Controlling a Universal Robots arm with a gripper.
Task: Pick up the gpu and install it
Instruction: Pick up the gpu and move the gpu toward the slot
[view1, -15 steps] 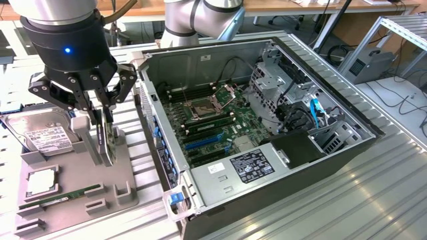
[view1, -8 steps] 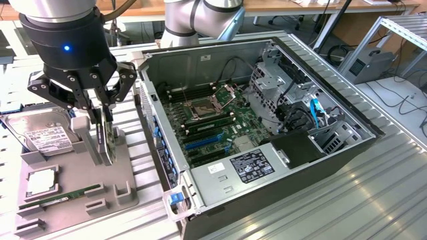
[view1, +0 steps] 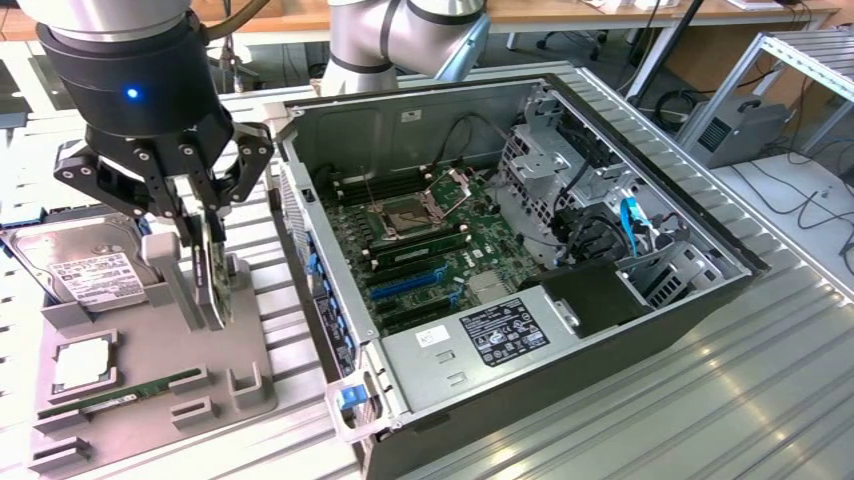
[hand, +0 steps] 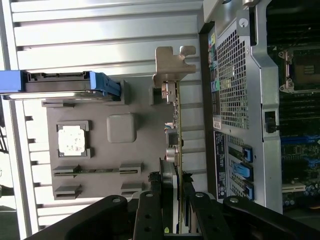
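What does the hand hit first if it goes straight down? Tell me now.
Likely the gray tray: the hand grips the upright gpu seated in it, so its slot blocks lie directly below, though depth is unclear.

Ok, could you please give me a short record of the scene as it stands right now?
jaws: shut on the gpu
gpu: upright on edge, in the grey holder tray
also on tray: hard drive, RAM stick
computer case: open, beside the tray, blue slots empty
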